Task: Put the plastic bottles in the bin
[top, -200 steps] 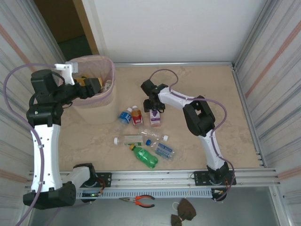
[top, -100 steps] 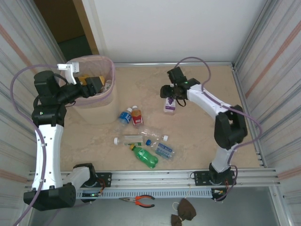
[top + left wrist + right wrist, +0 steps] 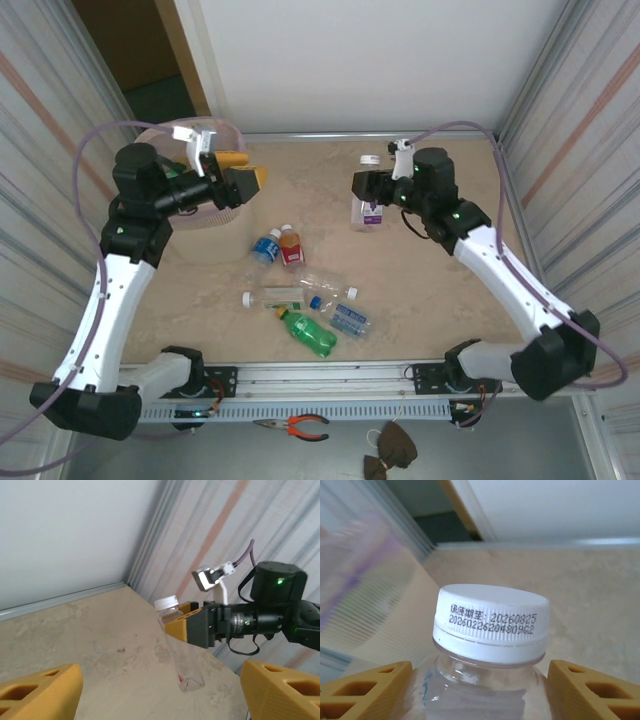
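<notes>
Bottle (image 3: 489,616) between right fingers (image 3: 366,690)

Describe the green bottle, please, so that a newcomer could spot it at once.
Start at the pink bin at the far left of the table, then come toward the near edge to the bottles scattered mid-table. The green bottle is the nearest of these, on its side; it alone is green, its neighbours clear.

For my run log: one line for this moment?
left gripper: open, empty | right gripper: shut on white-capped bottle | bin: upright, far left
</notes>
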You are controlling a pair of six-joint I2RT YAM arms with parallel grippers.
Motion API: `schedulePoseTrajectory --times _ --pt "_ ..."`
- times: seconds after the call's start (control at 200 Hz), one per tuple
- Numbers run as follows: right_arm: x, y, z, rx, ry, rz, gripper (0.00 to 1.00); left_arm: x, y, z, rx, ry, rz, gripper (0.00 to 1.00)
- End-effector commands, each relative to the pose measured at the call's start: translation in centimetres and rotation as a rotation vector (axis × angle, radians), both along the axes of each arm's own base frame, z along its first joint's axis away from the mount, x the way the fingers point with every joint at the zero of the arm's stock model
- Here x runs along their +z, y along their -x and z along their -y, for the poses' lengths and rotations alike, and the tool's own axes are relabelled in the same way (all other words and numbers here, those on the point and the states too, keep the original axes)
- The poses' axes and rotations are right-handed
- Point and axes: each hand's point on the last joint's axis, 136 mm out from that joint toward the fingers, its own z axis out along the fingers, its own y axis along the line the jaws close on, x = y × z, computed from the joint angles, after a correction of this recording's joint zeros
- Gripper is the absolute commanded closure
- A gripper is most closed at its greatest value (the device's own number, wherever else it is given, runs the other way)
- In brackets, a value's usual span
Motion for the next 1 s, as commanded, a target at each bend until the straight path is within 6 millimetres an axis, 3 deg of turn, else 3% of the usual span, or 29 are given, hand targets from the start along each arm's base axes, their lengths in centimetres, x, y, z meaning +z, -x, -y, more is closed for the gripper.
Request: schedulePoseTrajectory --times 0.0,0.255,0.421,0.531,0.571,0.726,0.992 --pt "6.3 2.5 -0.9 0.122 -0.085 0.248 0.41 1.5 0.9 1.8 -0.074 -0.004 0.128 0.17" --pt "13.2 8.9 -2.5 0.313 -0.164 0.486 0.44 2.6 5.4 7.2 -0.307 -0.037 0.293 0.12" --pt "16.2 13.4 -4.0 0.439 -0.16 0.629 0.43 2.9 7.2 9.6 -0.391 -0.024 0.333 0.09" --pt "17.1 15.6 -5.2 0.519 -0.159 0.705 0.43 2.7 8.2 11.0 -0.445 -0.028 0.342 0.08" --pt "18.1 17.0 -4.8 0.531 -0.173 0.752 0.43 2.6 8.5 11.5 -0.462 -0.032 0.347 0.07" --pt "19.6 18.6 -5.1 0.561 -0.199 0.79 0.43 2.6 10.3 13.1 -0.563 -0.017 0.376 0.07" --pt "21.4 20.5 -5.6 0.596 -0.249 0.838 0.43 2.7 14.4 14.9 -0.737 -0.009 0.486 0.14"
